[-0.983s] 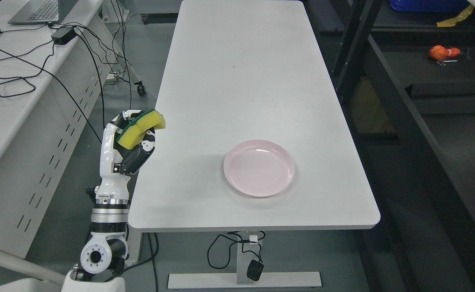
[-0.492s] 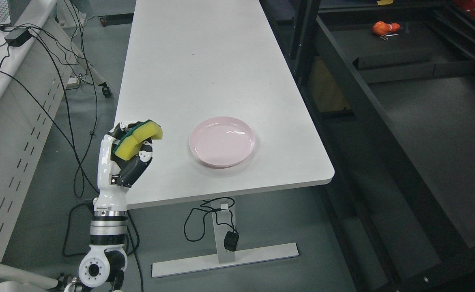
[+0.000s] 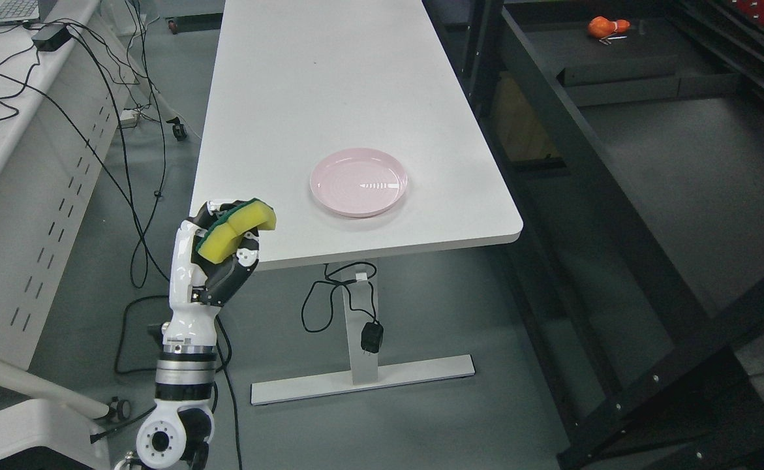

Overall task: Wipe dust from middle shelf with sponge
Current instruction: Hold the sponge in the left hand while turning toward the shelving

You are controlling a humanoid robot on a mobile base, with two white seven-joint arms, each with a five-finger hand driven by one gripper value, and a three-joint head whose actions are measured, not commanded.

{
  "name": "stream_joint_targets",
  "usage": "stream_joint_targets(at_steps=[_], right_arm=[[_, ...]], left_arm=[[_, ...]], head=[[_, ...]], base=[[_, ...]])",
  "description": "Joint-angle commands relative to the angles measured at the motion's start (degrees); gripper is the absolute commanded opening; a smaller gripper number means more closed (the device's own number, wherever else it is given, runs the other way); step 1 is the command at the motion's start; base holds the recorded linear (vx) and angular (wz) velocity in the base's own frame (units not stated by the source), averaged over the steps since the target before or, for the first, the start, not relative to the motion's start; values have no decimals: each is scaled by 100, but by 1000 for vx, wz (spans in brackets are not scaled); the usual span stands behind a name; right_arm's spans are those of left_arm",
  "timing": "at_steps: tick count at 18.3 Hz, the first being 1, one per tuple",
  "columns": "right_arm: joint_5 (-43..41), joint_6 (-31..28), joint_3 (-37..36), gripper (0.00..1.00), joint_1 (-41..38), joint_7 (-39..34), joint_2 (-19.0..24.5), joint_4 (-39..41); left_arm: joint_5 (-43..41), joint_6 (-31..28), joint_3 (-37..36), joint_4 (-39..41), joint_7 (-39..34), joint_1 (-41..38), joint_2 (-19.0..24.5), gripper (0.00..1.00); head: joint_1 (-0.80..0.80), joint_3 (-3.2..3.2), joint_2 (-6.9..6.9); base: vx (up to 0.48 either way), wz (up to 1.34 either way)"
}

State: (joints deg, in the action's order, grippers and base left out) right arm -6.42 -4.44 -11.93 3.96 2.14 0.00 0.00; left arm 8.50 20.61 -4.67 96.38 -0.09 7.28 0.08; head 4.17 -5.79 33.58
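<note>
Grey floor fills more of my view than a second ago: my head has turned toward the black shelf point(image 3: 616, 183) on the right, so I judge the base is swinging toward it. Nearest, my left hand point(image 3: 215, 258) stays curled around the sponge point(image 3: 235, 228), off the counter point(image 3: 355, 78) corner. Farther on sits a pink plate point(image 3: 359, 181). That counter stands between sponge and shelf.
</note>
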Motion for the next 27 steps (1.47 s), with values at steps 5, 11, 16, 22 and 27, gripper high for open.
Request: stream_joint_targets(at_steps=[5,11,16,22,27], right_arm=[[0,5,-3,100,0,-4,-100,100],[0,5,-3,100,0,-4,-100,100],[0,5,-3,100,0,-4,-100,100],[0,5,-3,100,0,-4,-100,100],[0,5,-3,100,0,-4,-100,100]], left_arm=[[3,-4,-280,82,1,-16,92,0],[3,-4,-324,117,1,-16,92,0],[3,-13,-368,126,1,-16,92,0],[-76,-39,-754,109,79,2,92,0],[-874,-39,-1439,-93,553,291,92,1]], head=[[0,0,0],[0,0,0],[0,0,0],[0,0,0],[0,0,-2]], base=[[-274,-89],[-254,-250],[-219,-679],[-126,-940],[-40,-769]])
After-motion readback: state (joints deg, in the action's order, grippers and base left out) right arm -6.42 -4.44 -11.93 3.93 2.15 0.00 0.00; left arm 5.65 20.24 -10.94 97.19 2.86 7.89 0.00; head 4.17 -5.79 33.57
